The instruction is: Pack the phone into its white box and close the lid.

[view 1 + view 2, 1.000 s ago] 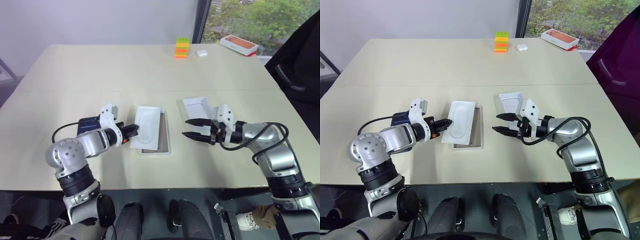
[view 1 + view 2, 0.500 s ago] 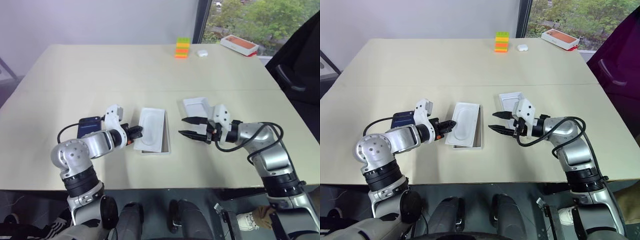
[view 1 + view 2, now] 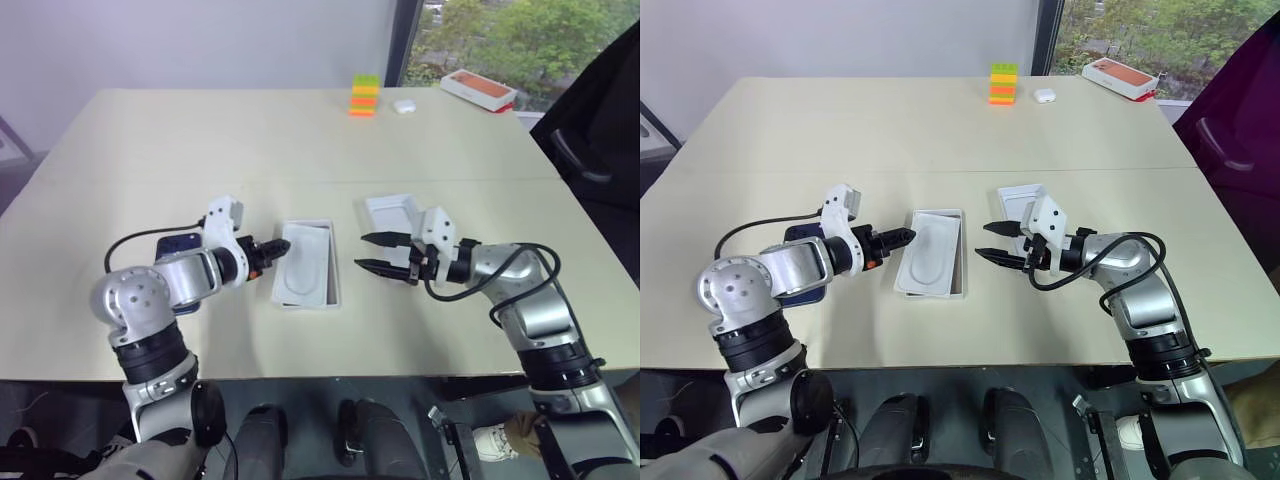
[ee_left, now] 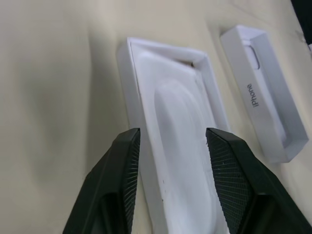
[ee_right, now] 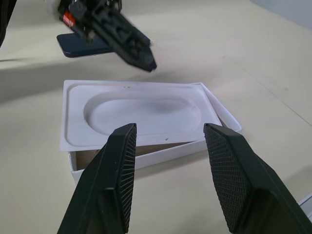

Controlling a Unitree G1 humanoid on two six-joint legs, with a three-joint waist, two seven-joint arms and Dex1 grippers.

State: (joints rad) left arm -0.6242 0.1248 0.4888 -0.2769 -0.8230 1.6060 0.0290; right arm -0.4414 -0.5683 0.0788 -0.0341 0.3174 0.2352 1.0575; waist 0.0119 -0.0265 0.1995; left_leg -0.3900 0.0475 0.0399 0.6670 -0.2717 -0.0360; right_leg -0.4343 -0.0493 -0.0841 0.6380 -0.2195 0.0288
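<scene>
The left gripper (image 3: 902,236) now stands with its jaws apart and nothing between them, hanging just over the near-left edge of the white insert (image 3: 308,265); a second ago those jaws were pinched on that insert's edge while it lay skewed and partly off the box, so the change is a release. The insert with its oval recess now rests in the white box (image 3: 336,291), though the right wrist view shows it cocked, one end riding above the rim with a strip of the tan floor showing beneath. The right gripper (image 3: 360,252) is also spread and empty, level and aimed at the box's right side, a little apart from it, much as it was before. Beyond it the lid (image 3: 393,213) lies open side up on the table, just behind the right gripper. The phone (image 3: 800,264) lies flat on the table to the left of the box, partly hidden behind the left forearm, untouched by either gripper. For the task this looks like progress: the insert's recess is the cradle for the phone, so I judge that next the phone is fetched and then the lid fitted.
</scene>
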